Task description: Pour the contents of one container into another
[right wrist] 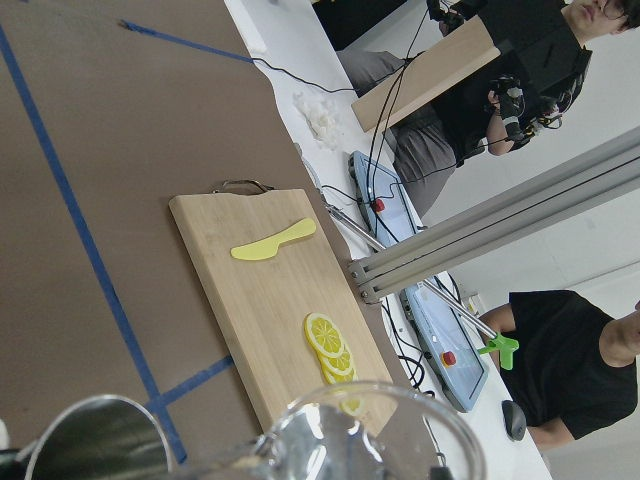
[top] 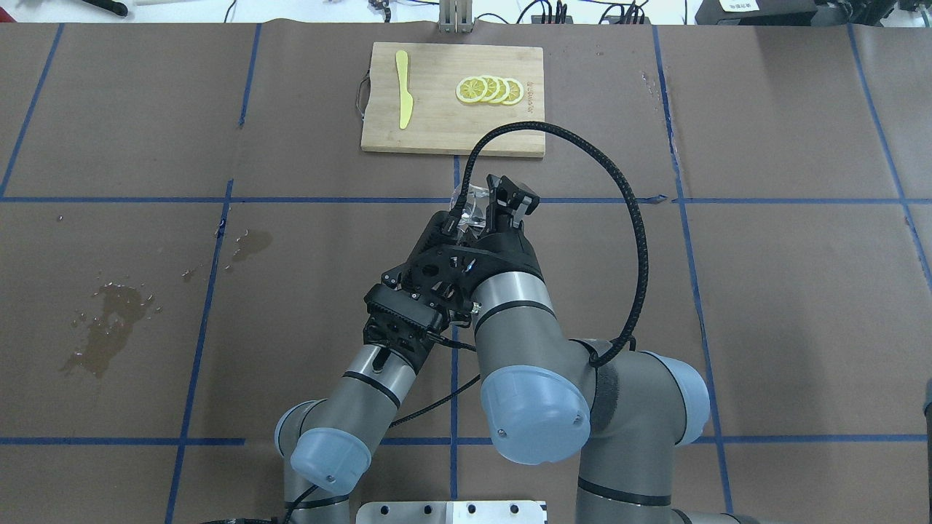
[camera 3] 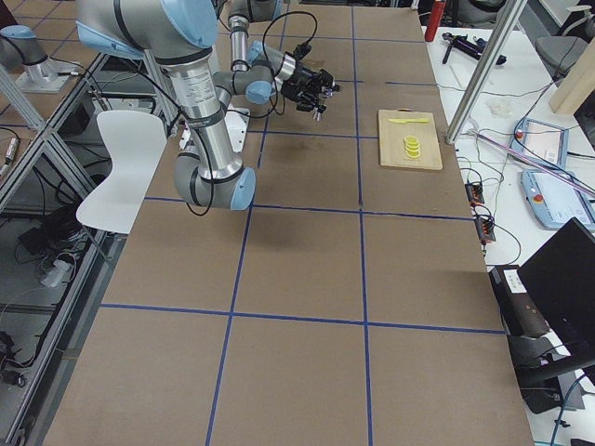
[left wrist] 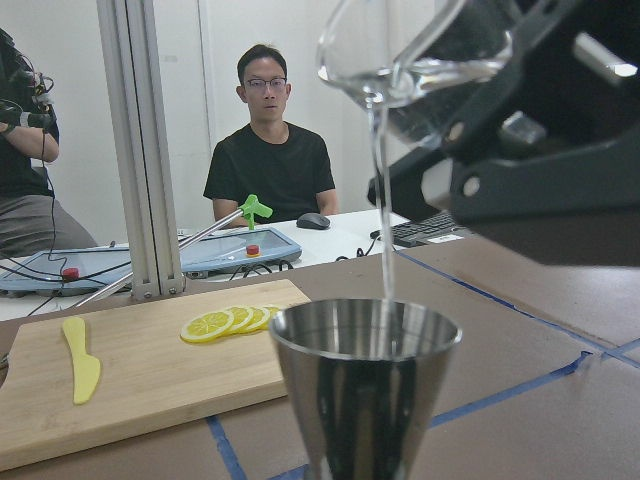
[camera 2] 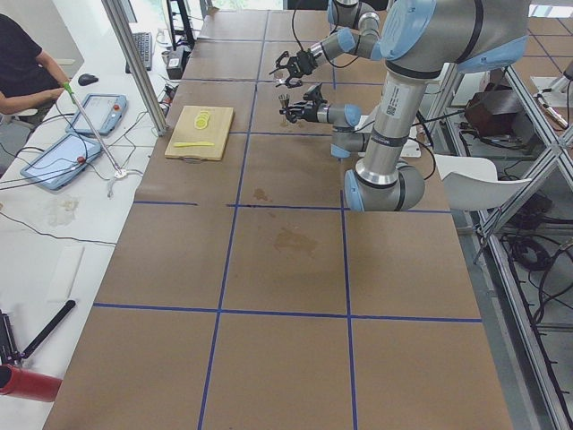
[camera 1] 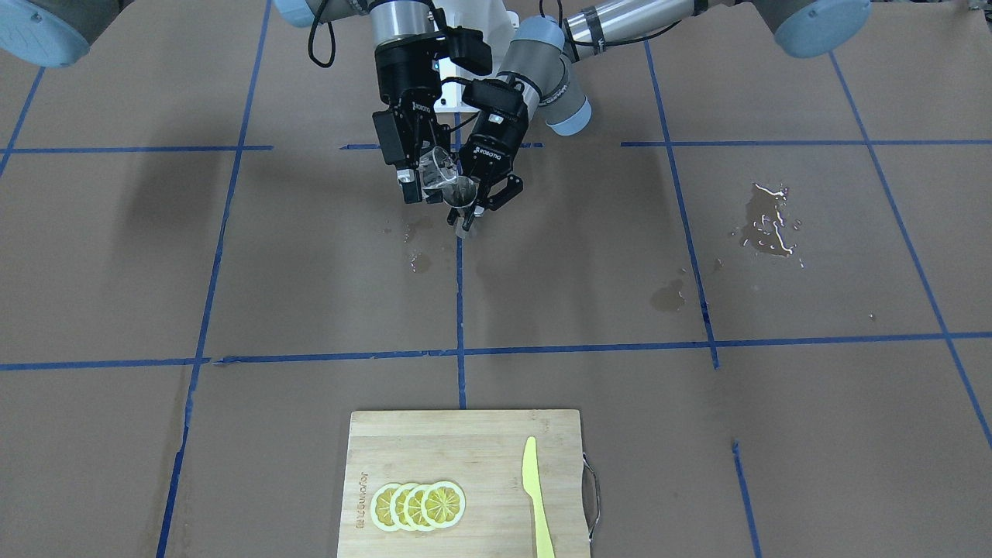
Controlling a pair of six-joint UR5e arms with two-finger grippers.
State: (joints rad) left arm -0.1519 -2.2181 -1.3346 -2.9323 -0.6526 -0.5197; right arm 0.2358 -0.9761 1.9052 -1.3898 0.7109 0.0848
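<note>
My right gripper [camera 1: 422, 180] is shut on the clear glass beaker [camera 1: 438, 169], the container, and holds it tilted above the table. A thin stream of clear liquid [left wrist: 384, 200] runs from the spout of the beaker [left wrist: 420, 50] into the silver metal jigger [left wrist: 365, 385], the other vessel. My left gripper [camera 1: 482, 205] is shut on the jigger [camera 1: 463, 192], held upright just under the spout. The right wrist view shows the beaker's rim [right wrist: 370, 425] close up with the jigger [right wrist: 95, 440] beside it. From overhead only the beaker [top: 470, 207] shows; the jigger is hidden under the arms.
A wooden cutting board [camera 1: 465, 446] with lemon slices [camera 1: 418, 505] and a yellow knife [camera 1: 536, 496] lies at the table's far edge. Wet patches [camera 1: 767, 221] [camera 1: 668, 296] and small drops [camera 1: 418, 260] mark the brown paper. People [left wrist: 270, 150] sit beyond the table.
</note>
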